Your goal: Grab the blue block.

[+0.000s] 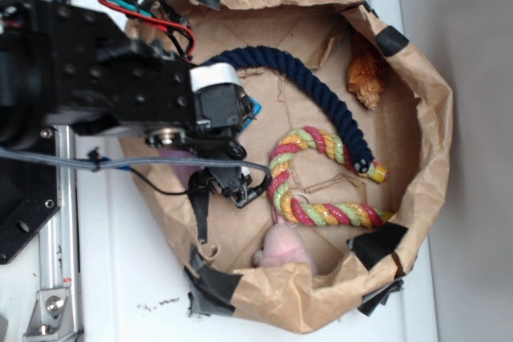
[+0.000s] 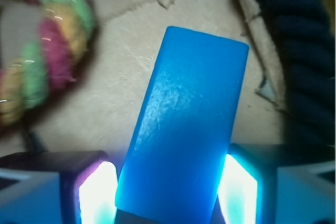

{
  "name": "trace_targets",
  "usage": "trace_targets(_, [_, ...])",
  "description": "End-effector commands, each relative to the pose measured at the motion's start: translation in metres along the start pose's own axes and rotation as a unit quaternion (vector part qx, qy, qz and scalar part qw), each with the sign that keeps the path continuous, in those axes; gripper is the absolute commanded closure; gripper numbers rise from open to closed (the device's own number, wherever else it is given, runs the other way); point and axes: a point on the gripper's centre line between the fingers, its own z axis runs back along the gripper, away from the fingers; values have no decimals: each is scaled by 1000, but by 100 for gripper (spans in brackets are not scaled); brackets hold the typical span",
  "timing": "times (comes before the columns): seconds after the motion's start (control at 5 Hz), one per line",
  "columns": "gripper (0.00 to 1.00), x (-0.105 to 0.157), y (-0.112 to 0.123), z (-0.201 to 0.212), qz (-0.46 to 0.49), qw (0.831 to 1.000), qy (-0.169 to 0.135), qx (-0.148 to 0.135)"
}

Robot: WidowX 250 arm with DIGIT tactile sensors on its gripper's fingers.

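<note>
Between the two glowing finger pads at the bottom of the wrist view sits the flat, smooth, bright sky-blue rectangular block (image 2: 184, 129), its near end down between the pads, its far end angled up and slightly right over the brown paper floor. Left pad (image 2: 97, 192) and right pad (image 2: 237, 190) stand just beside the block's long edges; actual contact can't be told, no clear gap on either side. Gripper (image 2: 168, 195) is partly open, about block width, straddling the block. From the exterior view only a small blue corner (image 1: 253, 110) shows, beside the black arm, near the left inner part of the crumpled brown paper bag-bowl (image 1: 433, 110) edged with black tape; the gripper (image 1: 220, 130) is down inside it, fingers hidden from this angle.

Just right of the block, a long dark navy twisted rope (image 2: 299, 51) runs along the edge of the wrist frame; outside it arcs across the bowl (image 1: 321, 94). Left of the block, a pink, green and yellow twisted rope (image 2: 47, 51), curled in a loop (image 1: 309, 182). Further off, an orange-brown lumpy toy (image 1: 365, 78) near the upper right wall, and a pale pink soft object (image 1: 280, 247) at the lower rim. Bowl rests on a white surface (image 1: 128, 270).
</note>
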Motion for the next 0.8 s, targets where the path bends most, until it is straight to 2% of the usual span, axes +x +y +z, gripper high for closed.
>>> trace_targets(0.0, [100, 43, 1, 108, -164, 983, -63, 56])
trace_targets(0.2, [100, 54, -10, 157, -210, 974, -61, 53])
trace_targets(0.4, [100, 50, -27, 165, -267, 963, -40, 22])
trace_targets(0.6, [100, 45, -32, 167, -305, 950, -37, -59])
